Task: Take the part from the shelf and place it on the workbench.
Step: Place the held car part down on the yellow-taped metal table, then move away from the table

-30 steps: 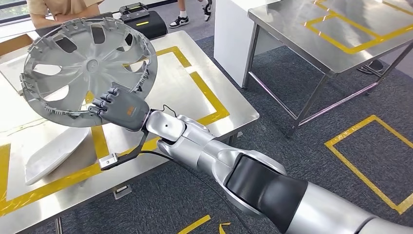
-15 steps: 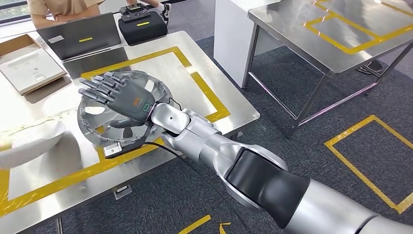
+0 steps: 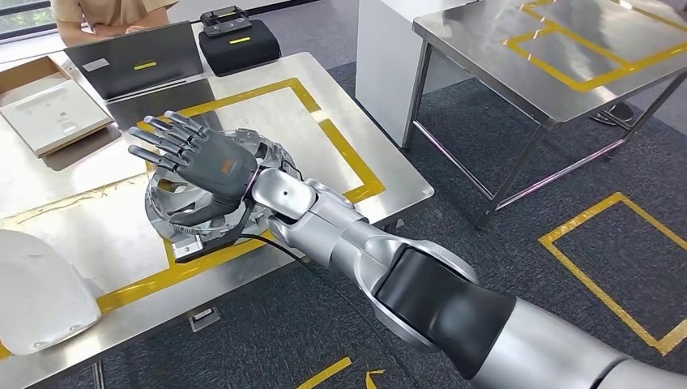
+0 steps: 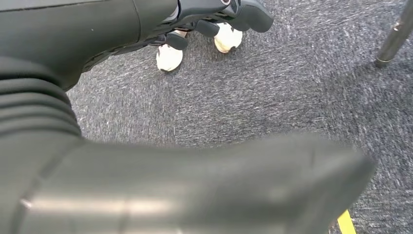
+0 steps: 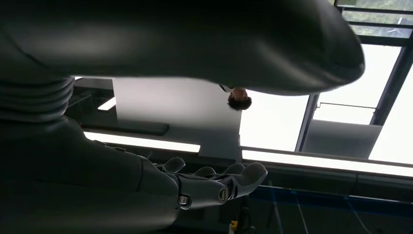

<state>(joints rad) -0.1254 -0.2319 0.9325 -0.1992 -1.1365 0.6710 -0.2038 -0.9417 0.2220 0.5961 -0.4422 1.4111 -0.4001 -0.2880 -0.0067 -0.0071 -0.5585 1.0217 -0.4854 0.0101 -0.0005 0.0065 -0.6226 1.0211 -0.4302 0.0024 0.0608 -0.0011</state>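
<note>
My right hand (image 3: 202,162) has let go and now hovers with fingers spread above the round silver plastic wheel cover (image 3: 174,209), which has dropped flat onto the steel surface (image 3: 356,142) beneath my palm: delivery looks done.

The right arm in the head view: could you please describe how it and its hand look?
The right arm has rounded silver shells with a glossy black band partway along. A thin black cable runs from under it to a small grey box by the wrist. The right hand is dark grey with an orange marking on its back, and its fingers have lighter tips.
</note>
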